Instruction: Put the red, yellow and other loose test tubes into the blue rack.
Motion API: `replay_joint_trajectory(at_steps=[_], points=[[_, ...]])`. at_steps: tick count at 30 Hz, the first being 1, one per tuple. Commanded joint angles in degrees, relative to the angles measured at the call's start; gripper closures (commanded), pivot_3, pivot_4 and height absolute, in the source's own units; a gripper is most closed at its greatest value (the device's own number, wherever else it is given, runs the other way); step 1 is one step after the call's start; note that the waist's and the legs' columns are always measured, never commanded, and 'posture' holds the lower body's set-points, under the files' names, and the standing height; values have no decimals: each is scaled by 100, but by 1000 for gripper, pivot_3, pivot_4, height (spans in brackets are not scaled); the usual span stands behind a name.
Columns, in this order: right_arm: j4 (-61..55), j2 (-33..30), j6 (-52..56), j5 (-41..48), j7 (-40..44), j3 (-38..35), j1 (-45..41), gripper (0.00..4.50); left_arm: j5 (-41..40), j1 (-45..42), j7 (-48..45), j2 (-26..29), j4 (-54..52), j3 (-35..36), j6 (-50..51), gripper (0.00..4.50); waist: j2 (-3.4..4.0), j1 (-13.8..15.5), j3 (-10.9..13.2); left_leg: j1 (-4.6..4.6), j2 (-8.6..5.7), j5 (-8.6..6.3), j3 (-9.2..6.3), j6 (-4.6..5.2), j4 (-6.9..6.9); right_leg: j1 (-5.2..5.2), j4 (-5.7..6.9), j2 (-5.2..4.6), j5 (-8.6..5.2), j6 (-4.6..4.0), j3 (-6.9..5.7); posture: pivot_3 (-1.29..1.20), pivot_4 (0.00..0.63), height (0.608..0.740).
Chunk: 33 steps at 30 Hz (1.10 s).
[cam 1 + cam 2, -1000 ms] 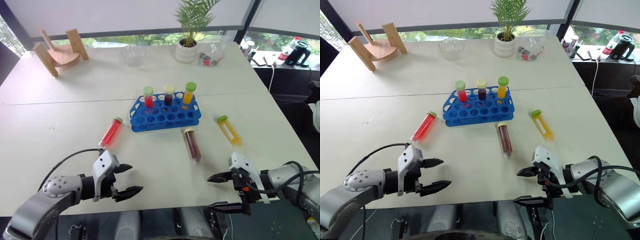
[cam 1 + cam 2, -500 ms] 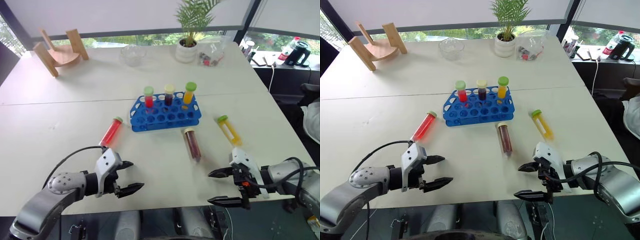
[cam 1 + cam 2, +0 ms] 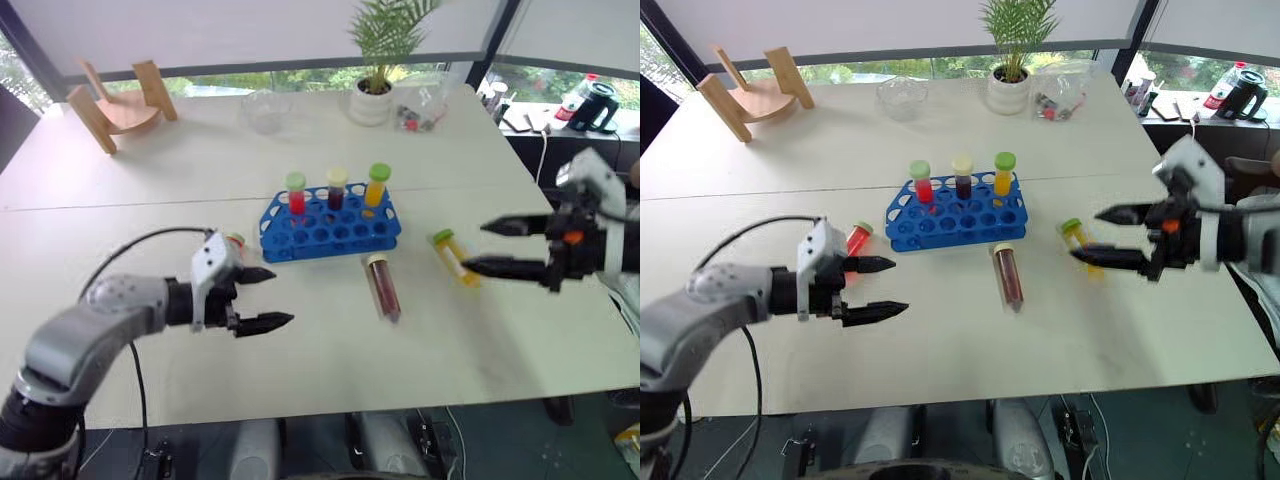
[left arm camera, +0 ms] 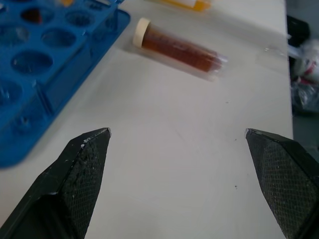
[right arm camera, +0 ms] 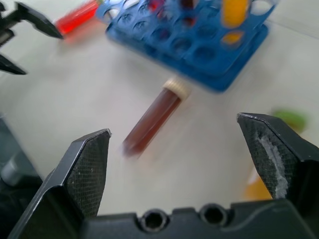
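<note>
Head views: both arms lifted over the table since a second ago. Left gripper (image 3: 868,289) agape beside red tube (image 3: 855,240), left of blue rack (image 3: 958,217); right gripper (image 3: 1103,236) agape beside yellow tube (image 3: 1081,247).

Wrist views: maroon tube (image 4: 175,49) lying loose beside rack. Nothing grasped; pickups pending.

open table (image 3: 330,350) around maroon tube (image 3: 383,288), blue rack (image 3: 330,228) behind

Bright daylight comes through the windows (image 3: 300,75) behind the white tabletop (image 3: 150,190), which looks washed out at its far end. Shadows under things are soft and faint. The right wrist view is smeared, the maroon tube (image 5: 149,117) and blue rack (image 5: 199,45) blurred; the left wrist view is sharper.
</note>
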Motion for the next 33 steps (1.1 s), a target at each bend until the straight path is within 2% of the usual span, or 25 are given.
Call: replay_joint_trajectory(at_steps=[1,3,6,8,12,16,19,22,27,28,31,33], points=[[806,-220,101,-1082,474,1752,-1379,0,189,-721,-660,330,231,-56,-453,54,2,-19,2,-6,0,0,4,1,-2,-8,0,-2,7,12,0,0,150,740],[1366,-63,149,-1694,816,2712,-2188,0,363,-968,-843,434,331,-136,-664,54,7,-36,5,-12,0,-1,11,2,-3,-22,0,-4,9,15,2,0,150,740],[2669,505,-184,-2685,1418,3967,-3203,0,599,-1246,-913,437,392,-259,-900,54,9,-59,6,-19,1,1,15,-2,-11,-34,-4,-2,6,11,5,0,150,740],[3574,897,-437,-3206,1727,4489,-3650,0,669,-1327,-866,382,359,-299,-946,54,9,-49,8,-43,2,1,15,-1,-12,-59,-2,0,5,10,6,0,150,740],[5361,1801,-580,-3945,2162,5123,-4323,0,581,-1038,-612,234,-26,-263,-837,54,12,-39,8,-105,-1,5,17,-6,12,-125,28,-6,6,12,7,0,150,740],[6639,2544,-1041,-4514,2297,5289,-4619,0,668,-697,-329,129,-239,-273,-790,54,12,-23,8,-109,-1,6,19,-9,10,-136,40,-7,6,11,8,0,150,740],[7239,2872,-1443,-4936,2328,5338,-4640,0,625,-607,-164,84,-360,-243,-719,54,12,-20,8,-107,-1,11,17,-17,15,-136,53,-6,6,10,8,0,150,740],[7424,2965,-1835,-5274,2502,5350,-4506,965,655,-473,-74,145,-433,-177,-698,0,12,-14,6,-103,-3,11,13,-18,27,-127,61,-7,8,12,6,0,150,740],[7366,3036,-1922,-5558,2702,5186,-4301,3434,685,-380,-42,207,-392,-140,-762,0,11,-13,6,-99,-5,10,6,-16,28,-120,63,-6,9,14,2,0,150,740],[7243,3001,-1925,-5585,2731,5137,-4211,3704,701,-395,-41,208,-371,-157,-773,0,10,-15,5,-98,-5,12,5,-19,28,-120,63,-6,9,14,1,0,150,740],[6706,2873,-2142,-5573,2541,4780,-3909,3708,739,-423,-144,255,-204,-140,-848,0,0,-16,-3,-96,-5,13,3,-21,26,-118,63,-5,9,14,1,0,150,740],[6076,2785,-2456,-5294,2340,4183,-3747,3708,756,-426,-242,317,-14,-87,-882,0,-3,-22,-4,-94,-4,13,0,-21,28,-112,63,-4,9,13,-2,0,150,740]])
